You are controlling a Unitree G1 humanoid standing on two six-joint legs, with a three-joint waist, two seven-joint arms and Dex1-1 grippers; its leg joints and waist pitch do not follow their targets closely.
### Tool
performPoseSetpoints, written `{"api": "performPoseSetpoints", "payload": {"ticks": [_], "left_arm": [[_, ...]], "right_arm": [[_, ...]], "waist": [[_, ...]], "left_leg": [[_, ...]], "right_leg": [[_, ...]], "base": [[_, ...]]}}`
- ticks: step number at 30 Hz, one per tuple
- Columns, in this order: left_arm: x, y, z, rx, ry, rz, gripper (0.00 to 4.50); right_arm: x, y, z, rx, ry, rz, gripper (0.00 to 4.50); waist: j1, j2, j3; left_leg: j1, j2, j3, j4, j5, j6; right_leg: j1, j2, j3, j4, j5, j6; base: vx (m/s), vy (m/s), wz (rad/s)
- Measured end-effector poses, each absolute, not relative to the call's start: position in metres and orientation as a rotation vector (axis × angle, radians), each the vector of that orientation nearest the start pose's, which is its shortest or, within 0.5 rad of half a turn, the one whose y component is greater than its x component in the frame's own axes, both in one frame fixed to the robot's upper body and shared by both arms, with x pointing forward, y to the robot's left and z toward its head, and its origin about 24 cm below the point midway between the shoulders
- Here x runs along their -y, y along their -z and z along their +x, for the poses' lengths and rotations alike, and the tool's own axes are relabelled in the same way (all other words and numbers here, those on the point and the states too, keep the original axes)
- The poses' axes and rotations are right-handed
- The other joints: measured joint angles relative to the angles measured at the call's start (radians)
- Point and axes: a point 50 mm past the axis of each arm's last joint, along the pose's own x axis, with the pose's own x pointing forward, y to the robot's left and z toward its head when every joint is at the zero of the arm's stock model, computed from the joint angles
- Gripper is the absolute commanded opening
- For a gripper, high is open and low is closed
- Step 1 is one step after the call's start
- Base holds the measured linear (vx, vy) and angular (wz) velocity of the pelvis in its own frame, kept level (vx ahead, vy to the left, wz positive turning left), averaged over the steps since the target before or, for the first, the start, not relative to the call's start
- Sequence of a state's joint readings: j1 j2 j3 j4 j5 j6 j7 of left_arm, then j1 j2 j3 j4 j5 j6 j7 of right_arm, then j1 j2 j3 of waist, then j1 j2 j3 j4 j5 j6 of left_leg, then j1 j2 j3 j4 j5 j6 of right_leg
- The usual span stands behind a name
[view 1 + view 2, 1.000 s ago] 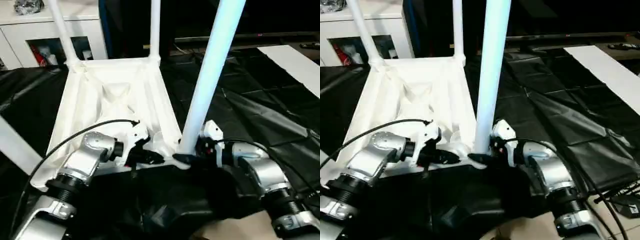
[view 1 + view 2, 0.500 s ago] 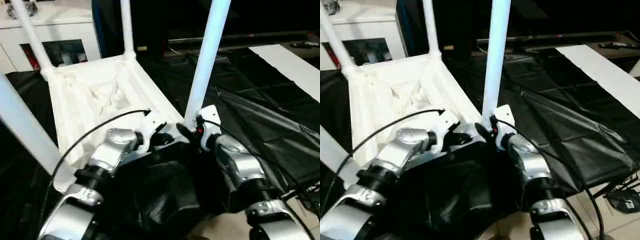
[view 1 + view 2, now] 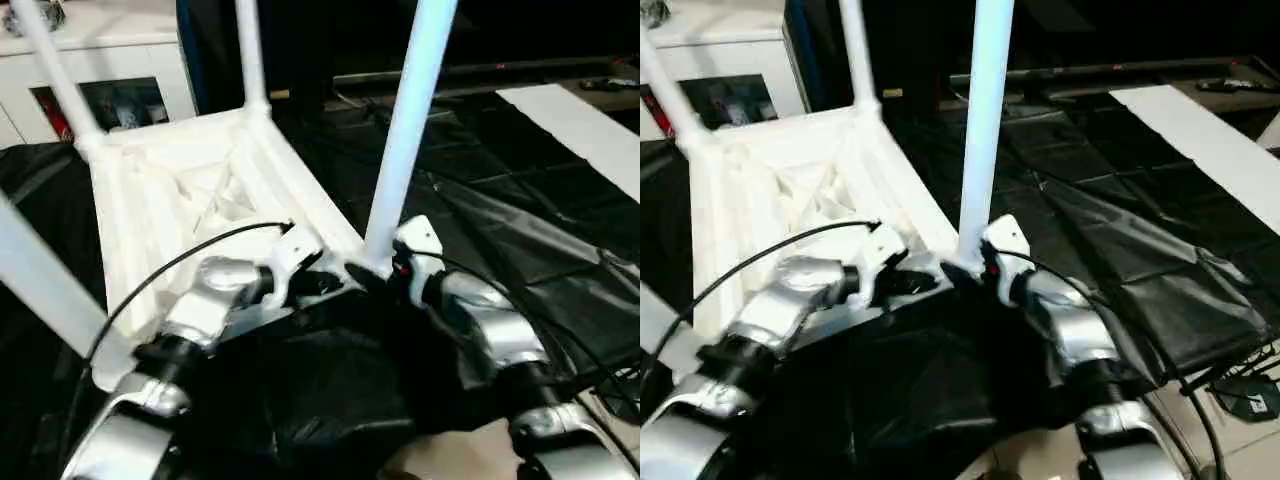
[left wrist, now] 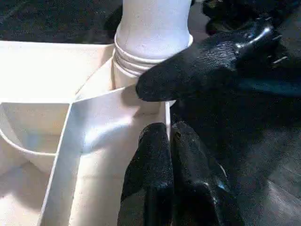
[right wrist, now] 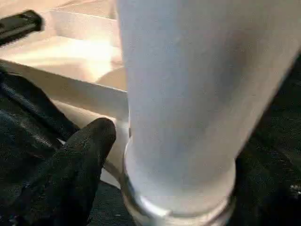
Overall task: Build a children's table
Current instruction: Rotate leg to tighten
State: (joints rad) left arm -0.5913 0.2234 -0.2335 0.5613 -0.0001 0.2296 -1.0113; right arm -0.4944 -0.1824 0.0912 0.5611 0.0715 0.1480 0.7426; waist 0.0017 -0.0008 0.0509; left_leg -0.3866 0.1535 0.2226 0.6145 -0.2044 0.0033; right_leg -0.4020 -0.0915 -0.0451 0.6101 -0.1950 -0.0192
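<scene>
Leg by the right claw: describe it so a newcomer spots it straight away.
Find the white tabletop lying upside down on the black sheet. At its near corner on the robot's right, one leg stands up out of the round socket. Unlike the other legs, it has both claws at its base, the right claw against its foot.

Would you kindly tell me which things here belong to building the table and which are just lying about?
Part of the job:
- tabletop, lying upside down
- four legs; nearest one standing in its corner socket
- left gripper
- right gripper

Just lying about:
- cabinet
- black sheet
- white board
</scene>
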Motion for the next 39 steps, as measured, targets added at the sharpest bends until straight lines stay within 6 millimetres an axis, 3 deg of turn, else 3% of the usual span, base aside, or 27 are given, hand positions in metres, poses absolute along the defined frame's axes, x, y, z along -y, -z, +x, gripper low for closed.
{"api": "performPoseSetpoints", "payload": {"ticks": [6, 10, 14, 21, 22, 25, 32, 39], "left_arm": [[-0.099, -0.050, 0.321, -0.402, 1.195, 0.243, 0.00], [-0.116, -0.051, 0.307, -0.438, 1.337, 0.229, 0.00], [-0.116, -0.052, 0.304, -0.456, 1.372, 0.237, 0.00], [-0.122, -0.053, 0.300, -0.476, 1.395, 0.227, 0.00], [-0.123, -0.053, 0.299, -0.478, 1.401, 0.226, 0.00], [-0.124, -0.053, 0.299, -0.482, 1.408, 0.224, 0.00], [-0.124, -0.053, 0.298, -0.484, 1.412, 0.223, 0.00], [-0.115, -0.050, 0.306, -0.460, 1.320, 0.225, 0.00]], "right_arm": [[0.120, -0.038, 0.323, -0.291, -0.857, -0.089, 3.89], [0.141, -0.044, 0.302, -0.341, -1.126, -0.134, 3.89], [0.139, -0.045, 0.300, -0.345, -1.179, -0.115, 3.89], [0.136, -0.046, 0.297, -0.357, -1.232, -0.109, 3.89], [0.135, -0.046, 0.296, -0.358, -1.243, -0.110, 3.63], [0.135, -0.046, 0.296, -0.361, -1.243, -0.112, 3.50], [0.136, -0.046, 0.296, -0.369, -1.234, -0.101, 2.75], [0.132, -0.040, 0.303, -0.347, -1.075, -0.056, 2.66]], "waist": [[0.002, 0.000, 0.000], [0.018, 0.001, 0.001], [0.028, 0.001, 0.001], [0.029, 0.001, 0.001], [0.031, 0.001, 0.001], [0.032, 0.001, 0.001], [0.033, 0.001, 0.001], [0.026, 0.002, 0.001]], "left_leg": [[0.000, 0.000, 0.001, 0.000, 0.000, 0.000], [-0.001, 0.001, 0.001, -0.001, -0.001, 0.001], [0.000, 0.001, 0.002, 0.000, -0.001, 0.001], [0.000, 0.001, 0.002, 0.000, 0.000, 0.000], [0.000, 0.001, 0.002, 0.000, -0.001, 0.000], [0.000, 0.001, 0.002, 0.000, -0.001, 0.000], [0.000, 0.001, 0.002, 0.000, 0.000, 0.000], [0.003, 0.001, 0.002, 0.000, 0.000, 0.000]], "right_leg": [[0.000, 0.000, 0.001, 0.000, 0.000, 0.000], [0.000, 0.000, -0.001, -0.001, -0.002, 0.001], [0.000, 0.000, 0.000, 0.000, -0.001, 0.000], [0.000, 0.000, 0.000, 0.000, -0.001, 0.000], [0.000, 0.000, -0.001, 0.000, -0.001, 0.000], [0.000, 0.000, 0.000, 0.000, -0.001, 0.000], [0.000, 0.000, 0.000, 0.000, -0.001, 0.000], [0.002, 0.000, 0.000, 0.001, 0.000, -0.001]], "base": [[0.000, 0.000, 0.00], [0.000, 0.000, 0.00], [0.000, 0.000, 0.00], [0.000, 0.000, 0.00], [0.000, 0.000, 0.00], [0.000, 0.000, 0.00], [0.000, 0.000, 0.00], [0.000, 0.000, 0.00]]}}
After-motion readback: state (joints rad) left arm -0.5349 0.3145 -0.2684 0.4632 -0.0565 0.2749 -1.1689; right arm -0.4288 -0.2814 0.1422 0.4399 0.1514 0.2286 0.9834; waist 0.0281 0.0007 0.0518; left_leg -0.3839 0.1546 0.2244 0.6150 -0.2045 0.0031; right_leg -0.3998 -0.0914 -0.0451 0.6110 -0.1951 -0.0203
